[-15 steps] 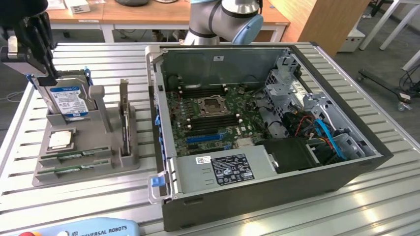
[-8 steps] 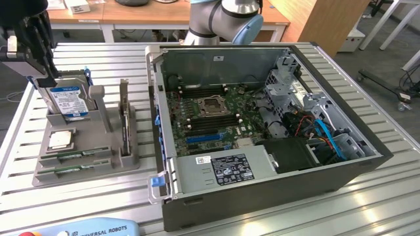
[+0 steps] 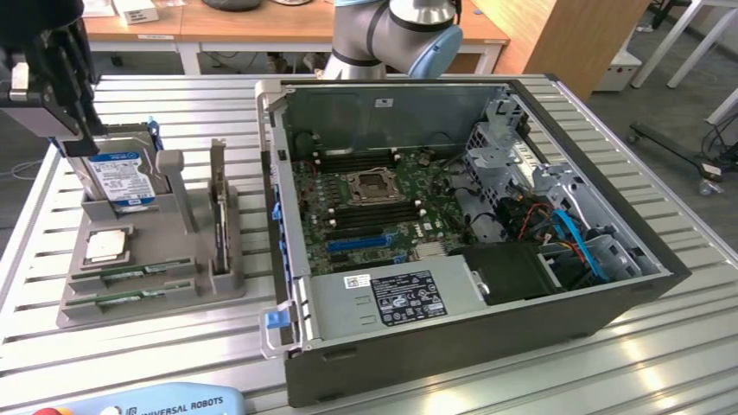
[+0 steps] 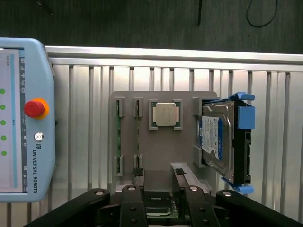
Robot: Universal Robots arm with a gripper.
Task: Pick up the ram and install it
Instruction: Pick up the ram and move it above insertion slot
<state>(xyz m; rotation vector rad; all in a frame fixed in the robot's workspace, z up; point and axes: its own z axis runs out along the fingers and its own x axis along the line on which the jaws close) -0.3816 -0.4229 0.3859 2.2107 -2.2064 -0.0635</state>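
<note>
Gripper [image 4: 160, 191] hovers with jaws apart and empty over the grey holder [image 4: 161, 151]; the ram [image 4: 138, 139] and its twin [image 4: 118, 137] sit in their slots.

Teach pendant [image 4: 28, 156] cropped at edge, tool [image 4: 158, 191] body cropped, drive label [image 4: 210, 137] illegible

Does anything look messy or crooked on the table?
Nothing stands out. Both ram sticks sit straight in their slots on the gray holder, the square chip lies flat in its pocket, and the hard drive stands in its bracket.
</note>
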